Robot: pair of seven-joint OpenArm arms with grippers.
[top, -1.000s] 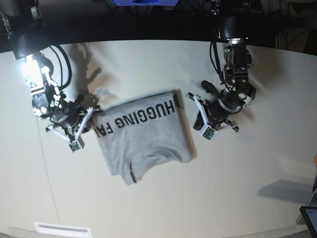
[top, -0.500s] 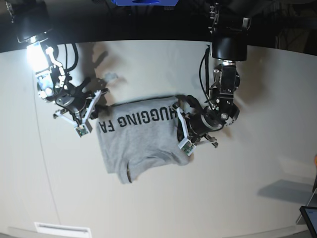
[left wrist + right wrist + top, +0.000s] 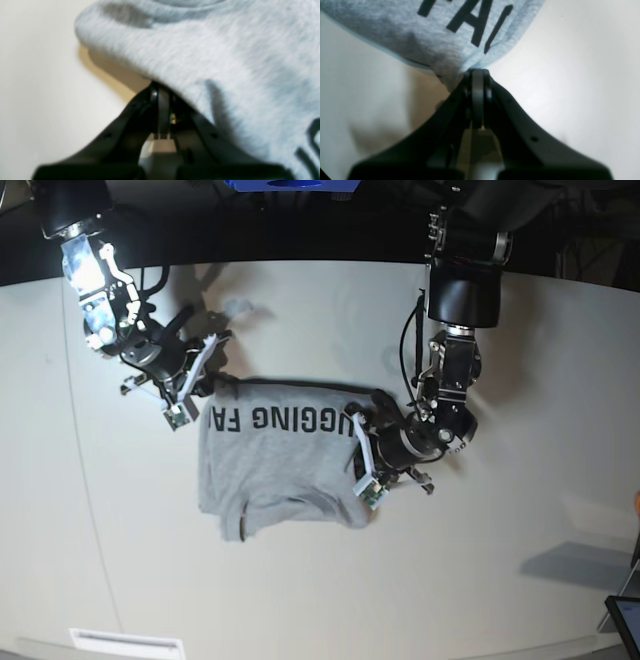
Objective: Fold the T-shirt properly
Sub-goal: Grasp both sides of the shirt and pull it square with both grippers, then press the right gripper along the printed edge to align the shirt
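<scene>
T-shirt (image 3: pixel 275 465) lies mid-bench (image 3: pixel 500 580), lettering up, partly folded, with a bunched lump at its near edge. Change from a second ago: both arms have swung inward, the right toward the far side and the left toward the near side. The lettered top edge, slanted before, now runs roughly level across the base view, and the shirt has turned and shifted a bit left.

Right end effector (image 3: pixel 477 72) is closed on the shirt corner by the "FA" letters; fabric pinches right at its tips in the right wrist view. In the base view it sits at the shirt's far-left corner (image 3: pixel 195 385).

Left end effector (image 3: pixel 160 87) is closed with its tips tucked under the shirt's right edge. Grey cloth drapes over it, but a grip looks unlikely, as it was already shut when clear of the cloth. In the base view it is at the right edge (image 3: pixel 365 450), whereas a second ago it stood clear of the cloth.

Judgement: only the right arm now has the shirt; a lift or drag to square it up or fold it over looks next. Near hem is not yet flat.
</scene>
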